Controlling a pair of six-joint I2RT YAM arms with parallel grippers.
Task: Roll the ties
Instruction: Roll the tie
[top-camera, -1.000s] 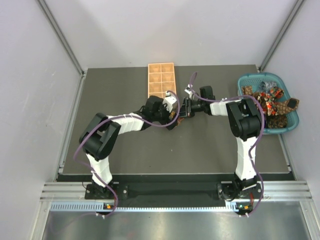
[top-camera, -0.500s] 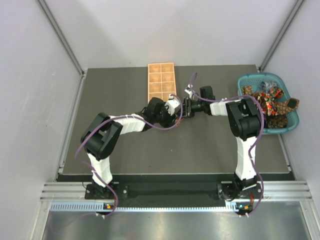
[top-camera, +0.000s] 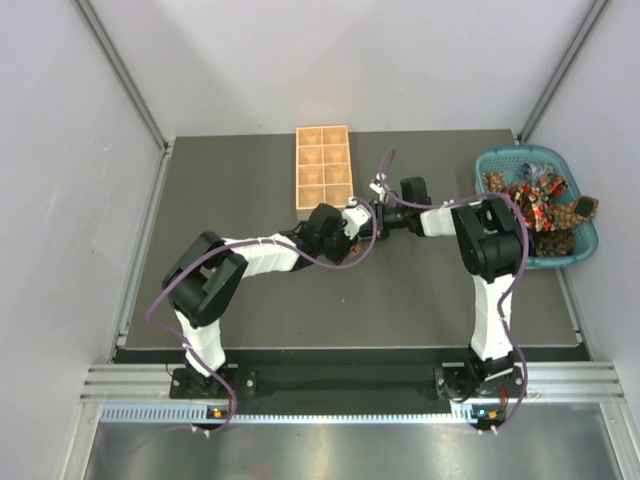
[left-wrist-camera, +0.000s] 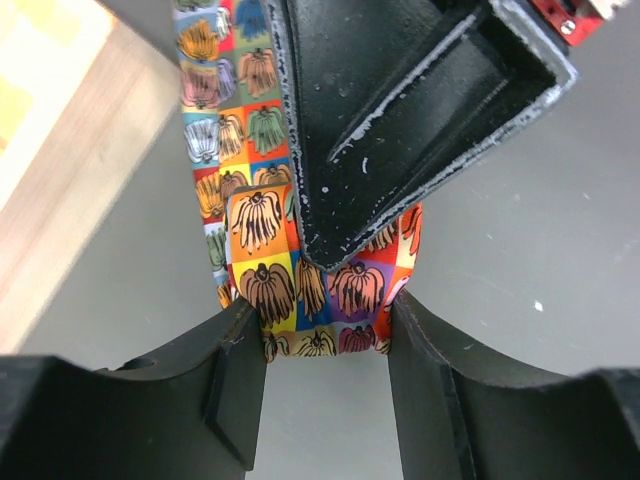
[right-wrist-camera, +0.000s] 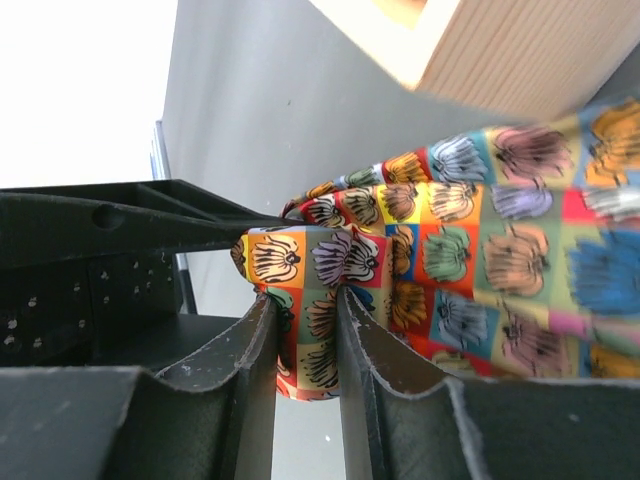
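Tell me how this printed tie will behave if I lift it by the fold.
Probably floppy: the tie drapes loosely beyond the pinch of the right end effector. Likely light, being thin fabric. The fold may fall open once released.

Illumination: bright, even.
Focus: tie (right-wrist-camera: 450, 250) is blurred toward its right end.
Highlights: clipped to white upper-left of tie.
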